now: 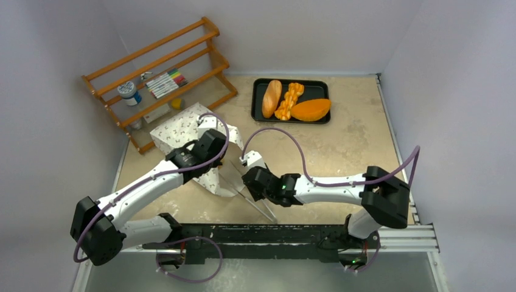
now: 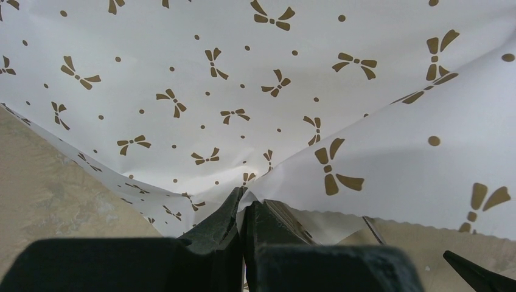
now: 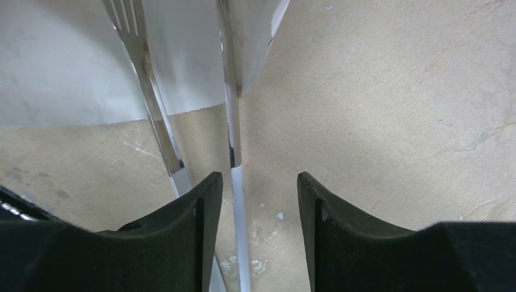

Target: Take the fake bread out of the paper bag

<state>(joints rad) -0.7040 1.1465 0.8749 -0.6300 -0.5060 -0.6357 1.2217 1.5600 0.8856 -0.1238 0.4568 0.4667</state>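
Looking at a crumpled off-white paper bag [image 1: 179, 131] with tiny brown bow marks, just in front of the wooden rack [image 1: 159, 73], long axis slanting away from it, mouth end farthest, left gripper [image 2: 243, 204] pinching its edge, right gripper [image 3: 258, 201] parted.

No legible text or numbers, paper bag [image 2: 243, 73] carries only small brown bow-like marks and dots

paper bag [image 1: 173, 131] | off-white, brown bow-like marks | crumpled, lying left of centre
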